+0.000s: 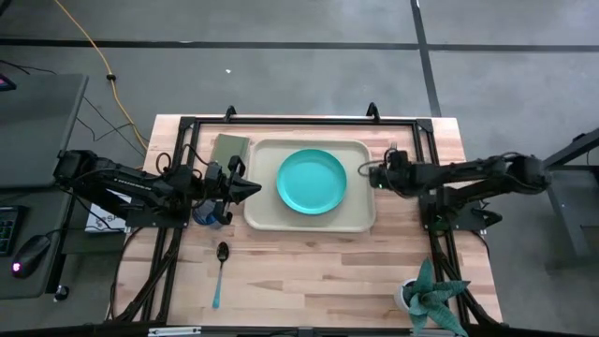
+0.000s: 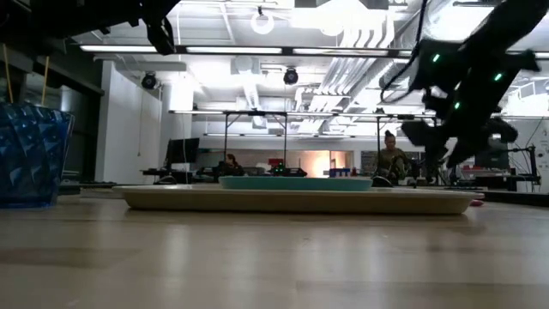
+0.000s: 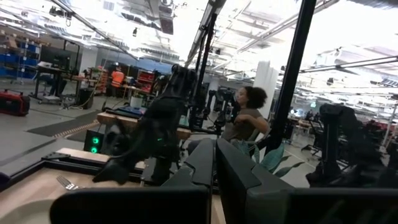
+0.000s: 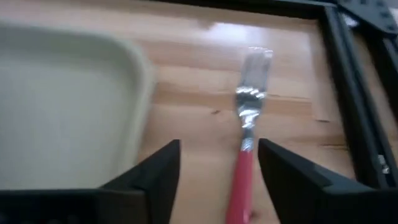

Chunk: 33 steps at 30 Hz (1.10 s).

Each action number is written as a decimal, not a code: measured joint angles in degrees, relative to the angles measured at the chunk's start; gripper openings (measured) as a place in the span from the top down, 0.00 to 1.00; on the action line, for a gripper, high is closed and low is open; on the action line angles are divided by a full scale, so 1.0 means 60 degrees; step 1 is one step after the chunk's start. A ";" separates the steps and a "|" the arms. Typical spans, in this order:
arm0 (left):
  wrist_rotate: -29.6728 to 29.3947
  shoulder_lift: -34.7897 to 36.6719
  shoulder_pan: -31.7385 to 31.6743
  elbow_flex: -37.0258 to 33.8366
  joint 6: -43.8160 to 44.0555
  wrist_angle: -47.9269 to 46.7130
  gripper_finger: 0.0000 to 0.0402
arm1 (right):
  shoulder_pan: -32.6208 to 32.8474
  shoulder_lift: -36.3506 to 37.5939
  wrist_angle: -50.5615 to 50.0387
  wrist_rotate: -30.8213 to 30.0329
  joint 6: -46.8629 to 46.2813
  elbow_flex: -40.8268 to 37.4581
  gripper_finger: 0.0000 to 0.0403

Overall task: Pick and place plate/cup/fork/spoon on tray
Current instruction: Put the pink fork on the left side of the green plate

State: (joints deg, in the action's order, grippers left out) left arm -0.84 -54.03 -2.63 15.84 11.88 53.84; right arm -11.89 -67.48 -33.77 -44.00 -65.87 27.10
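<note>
1. Plate [image 1: 313,180] lay in the middle of the tray [image 1: 265,217] in the high view. The spoon [image 1: 221,265] lay on the desk [image 1: 318,271] at the tray's 7 o'clock, the cup [image 1: 205,216] at its 9 o'clock beneath the left gripper [image 1: 253,190], whose fingers were shut on nothing.
2. Low view: the cup [image 2: 31,154] stood at the tray's [image 2: 292,201] 9 o'clock.
3. Right wrist view: the right gripper [image 4: 219,163] had its fingers spread wide about the fork [image 4: 244,165], which lay on the desk just beside the tray [image 4: 68,106].

One tray [image 1: 309,217], one plate [image 1: 312,180], one cup [image 1: 205,214]. One spoon [image 1: 220,271]. One fork [image 4: 245,155], lying between the right pincer's [image 4: 219,163] spread fingers.
</note>
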 joint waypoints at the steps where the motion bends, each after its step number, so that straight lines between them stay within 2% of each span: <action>1: 0.0000 -0.0002 0.0000 0.0000 0.0000 -0.0001 1.00 | -0.0286 -0.0128 0.0308 -0.0047 0.0016 -0.0114 0.45; 4: -0.0004 -0.0001 0.0000 0.0000 0.0001 0.0000 1.00 | -0.0945 -0.0517 0.1375 -0.0047 0.0065 -0.0355 0.40; 8: -0.0004 0.0001 0.0000 0.0000 0.0000 0.0000 1.00 | -0.1414 -0.1138 0.1773 0.0110 0.0465 -0.0420 0.39; 16: -0.0004 -0.0002 0.0004 0.0000 0.0022 0.0000 1.00 | -0.1606 -0.2530 0.1918 0.0004 0.0019 -0.0424 0.39; 19: -0.0004 -0.0002 0.0004 0.0000 0.0022 0.0000 1.00 | -0.1595 -0.2965 0.1980 -0.0115 -0.0213 -0.0407 0.42; 23: -0.0004 -0.0001 0.0006 0.0000 0.0025 0.0000 1.00 | -0.1709 -0.3380 0.2220 -0.0203 -0.0277 -0.0384 0.54; 30: -0.0004 0.0000 0.0008 0.0000 0.0025 -0.0004 1.00 | -0.1813 -0.3727 0.2808 -0.0110 -0.0204 -0.0376 0.91; 33: -0.0004 -0.0001 0.0011 0.0000 0.0025 -0.0002 1.00 | -0.1796 -0.3731 0.2901 -0.0116 -0.0007 -0.0388 0.95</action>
State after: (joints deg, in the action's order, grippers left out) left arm -0.86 -54.03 -2.57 15.84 12.03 53.83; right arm -22.66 -89.86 -16.37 -44.70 -65.91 24.77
